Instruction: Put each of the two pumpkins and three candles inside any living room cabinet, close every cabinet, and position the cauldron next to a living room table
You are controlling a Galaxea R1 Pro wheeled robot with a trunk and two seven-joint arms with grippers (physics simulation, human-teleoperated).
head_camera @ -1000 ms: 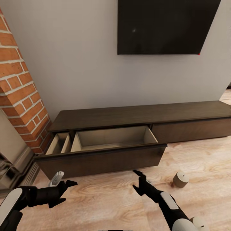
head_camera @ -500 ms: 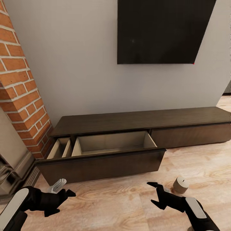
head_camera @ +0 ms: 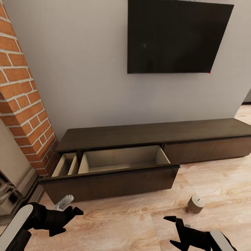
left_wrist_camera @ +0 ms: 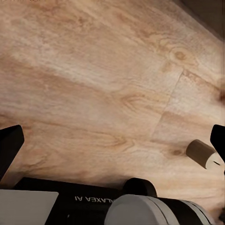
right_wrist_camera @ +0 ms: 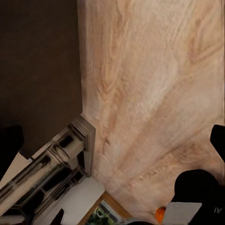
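The left gripper [head_camera: 71, 213] is seen low in the head view at about 8 o'clock, its black fingers spread apart and nothing held between them. A small white piece seen just beyond the fingers is part of the gripper itself. In the left wrist view the two dark fingertips are set wide apart, with the plank floor [left_wrist_camera: 103, 93] between them and a candle [left_wrist_camera: 201, 153] near one fingertip.

The right gripper [head_camera: 176, 232] is seen at about 5 o'clock in the head view, its fingers likewise parted and empty. The candle [head_camera: 196, 204] is stood upright on the wood floor [head_camera: 223, 188] at roughly 1 o'clock from this gripper, near but clear of it. In the right wrist view the fingertips are again spread; a dark cabinet face [right_wrist_camera: 37, 61], bare floor, a pale fireplace surround [right_wrist_camera: 56, 159] and a small patch of orange [right_wrist_camera: 161, 214], too small to identify, are seen past them.

Beyond both grippers, at the centre of the head view, the cabinet [head_camera: 153, 134] is set against the grey wall. Its left drawer [head_camera: 115, 174] is pulled open, and two pale compartments are shown with nothing visible inside. The right drawer front is shut. A brick column [head_camera: 21, 94] is placed at 9 o'clock, and a black screen [head_camera: 174, 36] is mounted at 12 o'clock.
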